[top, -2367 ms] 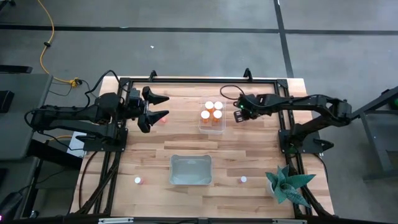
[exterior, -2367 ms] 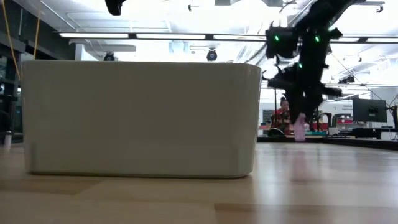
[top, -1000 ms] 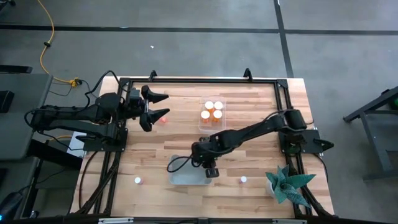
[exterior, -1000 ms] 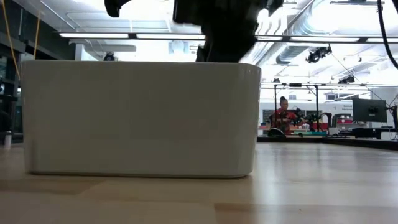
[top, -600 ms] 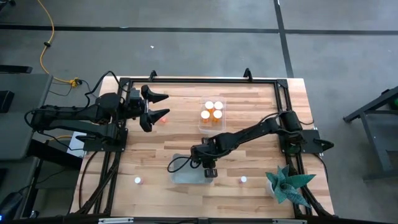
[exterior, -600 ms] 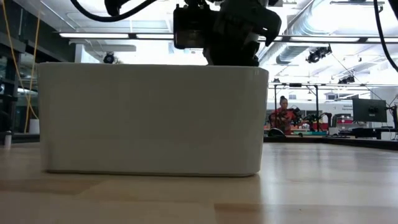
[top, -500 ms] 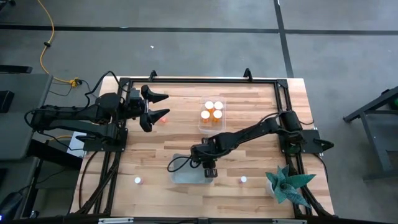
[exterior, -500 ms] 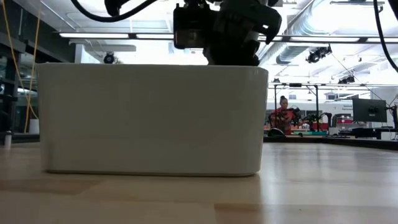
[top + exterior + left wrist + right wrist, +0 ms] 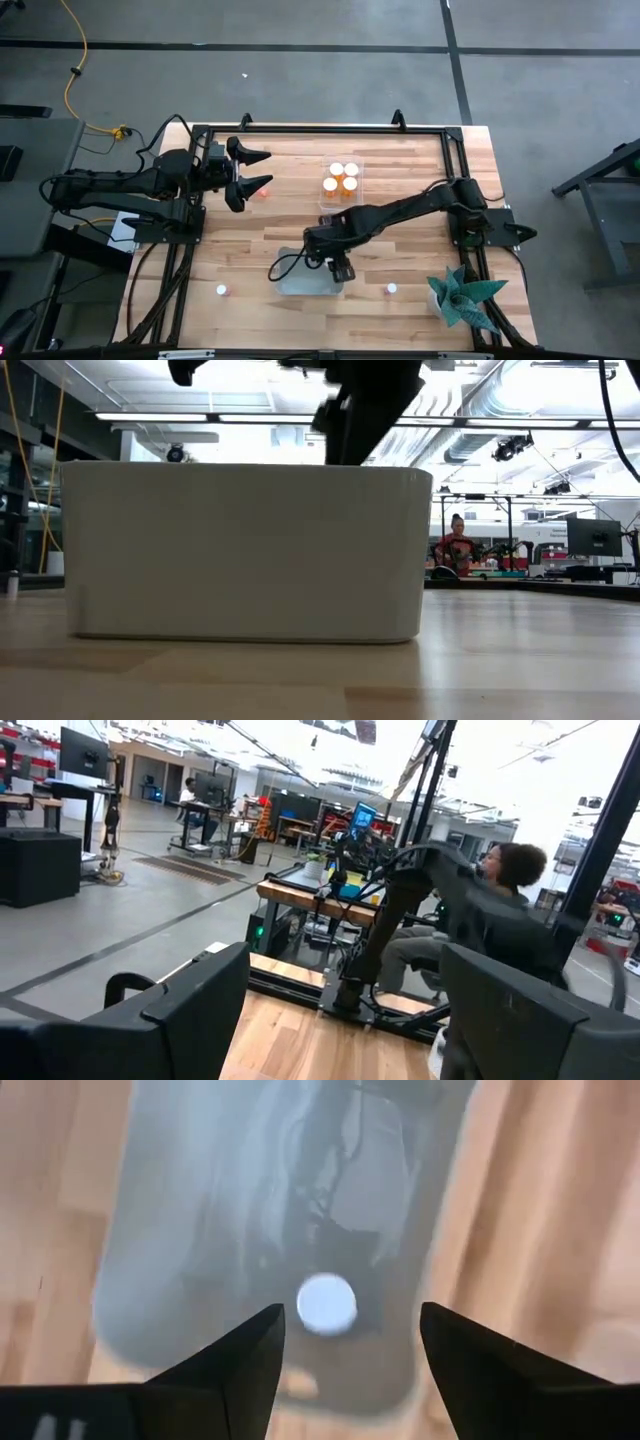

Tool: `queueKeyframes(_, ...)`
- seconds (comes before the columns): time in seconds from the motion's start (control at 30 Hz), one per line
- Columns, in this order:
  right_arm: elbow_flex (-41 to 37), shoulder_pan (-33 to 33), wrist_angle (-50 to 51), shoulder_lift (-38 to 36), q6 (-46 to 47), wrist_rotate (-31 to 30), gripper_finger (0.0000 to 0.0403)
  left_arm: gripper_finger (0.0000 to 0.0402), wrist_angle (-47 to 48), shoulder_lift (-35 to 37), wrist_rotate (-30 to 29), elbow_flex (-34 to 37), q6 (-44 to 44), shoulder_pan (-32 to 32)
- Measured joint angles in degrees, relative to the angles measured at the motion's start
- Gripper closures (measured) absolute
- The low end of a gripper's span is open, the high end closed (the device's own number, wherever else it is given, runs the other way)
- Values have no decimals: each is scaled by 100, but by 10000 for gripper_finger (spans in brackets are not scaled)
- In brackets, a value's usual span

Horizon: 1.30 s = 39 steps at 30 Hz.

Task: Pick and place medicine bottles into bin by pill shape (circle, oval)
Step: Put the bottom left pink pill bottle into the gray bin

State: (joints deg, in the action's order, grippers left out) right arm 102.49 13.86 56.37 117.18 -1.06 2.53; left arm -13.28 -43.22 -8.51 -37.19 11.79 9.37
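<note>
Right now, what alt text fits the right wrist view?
A white-capped medicine bottle stands inside the grey bin, seen from above between the right gripper's open dark fingers, apart from both. Wooden table shows around the bin.

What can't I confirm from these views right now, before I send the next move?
- Pill shapes: bottles in the far bin and the loose bottles are too small in the high view.
- Near bin: its opaque wall hides the contents in the low view.
- Dropped bottle: blurred in the right wrist view between the open right tool; only its white cap shows.
</note>
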Motion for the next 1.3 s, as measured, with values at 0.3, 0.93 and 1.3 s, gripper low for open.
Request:
queueKeyframes(0.3,-1304,-127,142,-1692,1028,-580,176,87,152,2,205,0,13,-2)
queueKeyframes(0.93,-6142,-275,-5292,-5846,2282,-1660,176,87,549,2,203,0,32,-2)
queueKeyframes(1.3,-6143,-275,-5721,-5846,988,-1601,176,87,928,2,198,0,10,-4)
